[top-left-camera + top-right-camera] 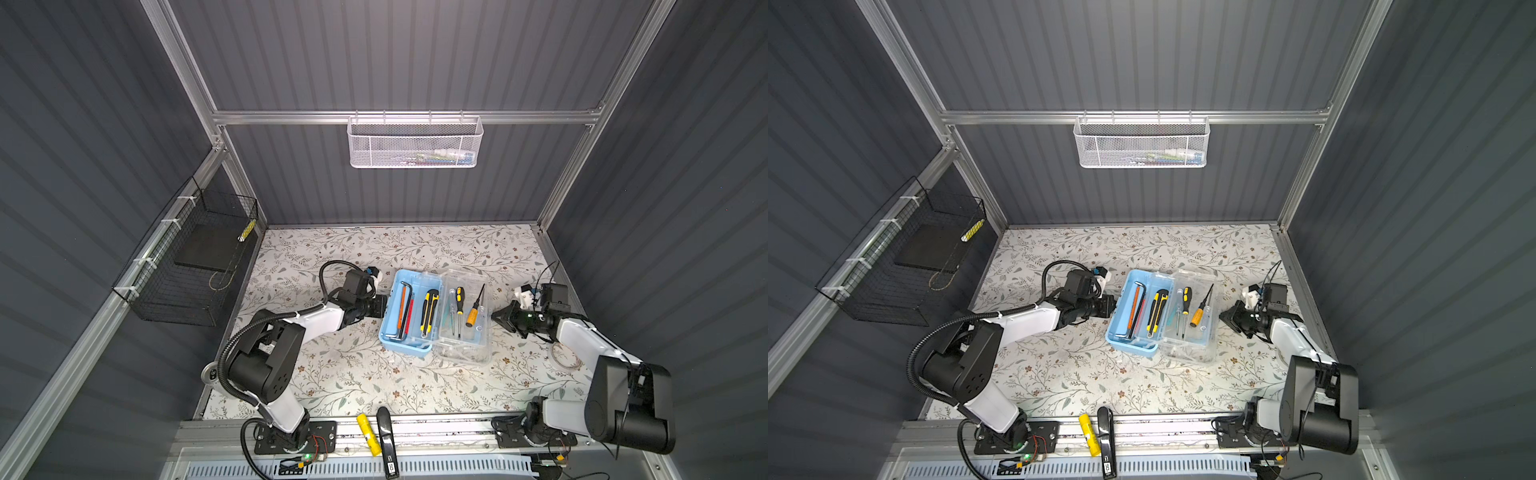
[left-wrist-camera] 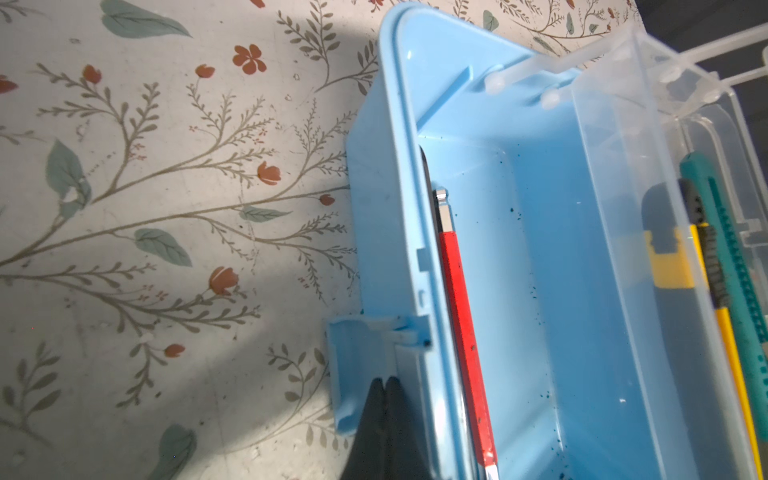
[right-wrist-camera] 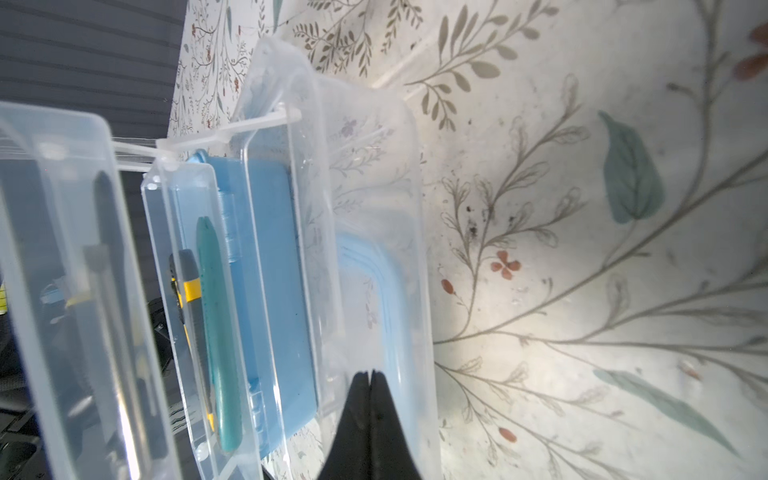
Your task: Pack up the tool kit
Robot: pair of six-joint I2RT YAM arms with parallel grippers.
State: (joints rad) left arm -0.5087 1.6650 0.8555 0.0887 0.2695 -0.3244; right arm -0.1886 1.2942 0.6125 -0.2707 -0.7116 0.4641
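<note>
So the tool kit case (image 1: 405,347) sits open around mid-table on the floral table cover (image 1: 332,374). It's a smooth light-blue plastic tub with rounded corners, and the glossy clear lid (image 1: 469,353) is fanned out to its 3 o'clock. The hex keys (image 1: 405,309) lie in the blue tub. The yellow-black knife (image 1: 429,311) and teal tool (image 2: 731,249) are in a clear tray next to it, with the screwdrivers (image 1: 459,305) further toward 3 o'clock. The left gripper (image 1: 384,306) is pinched closed on nothing at the tub's 9 o'clock rim, by the latch (image 2: 357,374). The right gripper (image 1: 494,316) is closed too, at the lid's 3 o'clock edge. There's bare cover at the case's 12 and 6 o'clock.
</note>
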